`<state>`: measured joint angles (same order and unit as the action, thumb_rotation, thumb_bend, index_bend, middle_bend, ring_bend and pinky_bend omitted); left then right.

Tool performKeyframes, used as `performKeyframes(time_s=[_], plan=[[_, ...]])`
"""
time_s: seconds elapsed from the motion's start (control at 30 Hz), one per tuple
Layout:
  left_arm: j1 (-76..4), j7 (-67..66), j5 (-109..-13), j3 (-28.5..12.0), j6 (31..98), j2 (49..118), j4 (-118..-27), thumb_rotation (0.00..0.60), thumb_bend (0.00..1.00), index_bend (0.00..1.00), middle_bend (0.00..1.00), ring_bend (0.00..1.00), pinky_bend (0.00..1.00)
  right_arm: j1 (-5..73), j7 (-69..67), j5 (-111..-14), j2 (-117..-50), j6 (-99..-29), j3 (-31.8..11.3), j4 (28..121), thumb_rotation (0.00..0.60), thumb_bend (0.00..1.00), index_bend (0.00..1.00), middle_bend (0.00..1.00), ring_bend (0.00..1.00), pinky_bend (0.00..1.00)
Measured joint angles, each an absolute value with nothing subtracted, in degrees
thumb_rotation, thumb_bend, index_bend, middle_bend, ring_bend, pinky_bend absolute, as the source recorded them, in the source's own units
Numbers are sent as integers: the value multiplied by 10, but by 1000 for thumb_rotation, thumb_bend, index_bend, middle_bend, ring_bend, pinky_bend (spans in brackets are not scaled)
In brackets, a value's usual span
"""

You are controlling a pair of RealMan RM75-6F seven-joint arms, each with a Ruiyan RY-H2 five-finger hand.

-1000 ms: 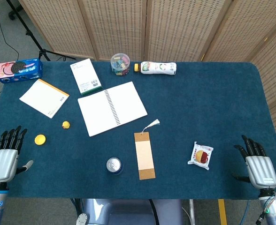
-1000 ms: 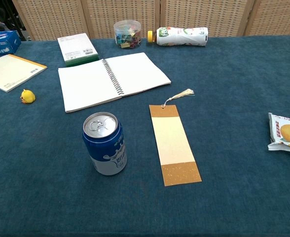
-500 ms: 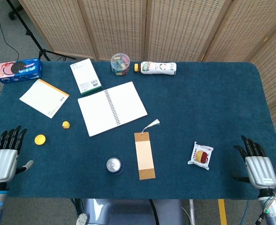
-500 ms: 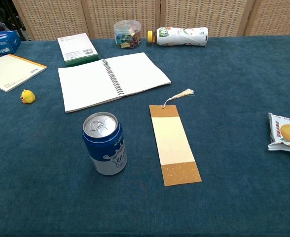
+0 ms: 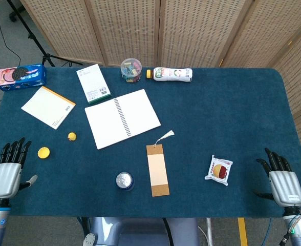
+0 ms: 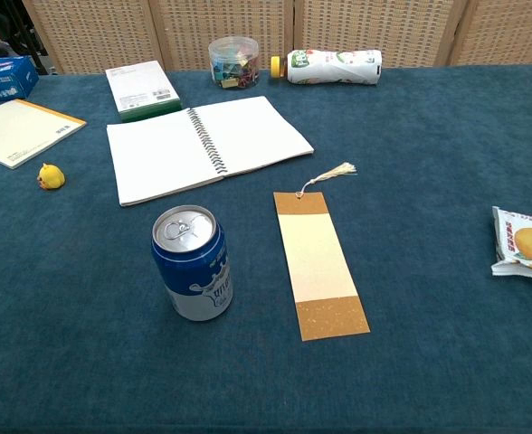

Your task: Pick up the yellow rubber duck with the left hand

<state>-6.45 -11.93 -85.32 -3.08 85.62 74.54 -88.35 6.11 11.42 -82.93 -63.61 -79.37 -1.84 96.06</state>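
Observation:
A small yellow rubber duck point(image 5: 71, 136) sits on the blue table, left of the open spiral notebook point(image 5: 122, 118); the chest view shows the duck point(image 6: 51, 176) at its left edge. My left hand point(image 5: 6, 171) hovers at the front left corner, fingers apart and holding nothing, well short of the duck. At the front right corner my right hand point(image 5: 282, 179) is likewise open and holds nothing. Neither hand shows in the chest view.
A yellow disc point(image 5: 43, 152) lies between my left hand and the duck. A blue can point(image 5: 124, 181), a bookmark point(image 5: 157, 169) and a snack packet point(image 5: 219, 170) lie along the front. A notepad point(image 5: 48, 106), box point(image 5: 93, 83), cookie pack point(image 5: 21, 76), clip jar point(image 5: 131, 69) and bottle point(image 5: 172, 74) sit further back.
My left hand has shifted very slightly rightward. Everything else is unchanged.

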Motion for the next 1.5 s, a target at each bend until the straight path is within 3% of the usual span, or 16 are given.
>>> performKeyframes(time_s=[0.13,0.53,0.73,1.27,1.5], plan=[[-74,-122,-838,-40,838,747,-883,600,0,18,0,0,0,59,118,-831,-637,-798,-18,962,600,0,201,0,0,91],[-131,-131,-770,-87,751,729,-911,600,2,210,0,0,0,60,119,-835,-638,-797,-17,962,600,0,201,0,0,91],[-170,-157,-701,-107,686,717,-928,600,57,317,0,0,0,60,119,-836,-639,-798,-17,961,600,0,201,0,0,91],[-252,-223,-564,-134,614,774,-876,600,247,361,0,0,0,60,115,-838,-638,-799,-17,960,600,0,201,0,0,91],[-281,-242,-535,-140,609,818,-822,600,256,368,0,0,0,60,111,-839,-638,-799,-17,959,600,0,201,0,0,91]])
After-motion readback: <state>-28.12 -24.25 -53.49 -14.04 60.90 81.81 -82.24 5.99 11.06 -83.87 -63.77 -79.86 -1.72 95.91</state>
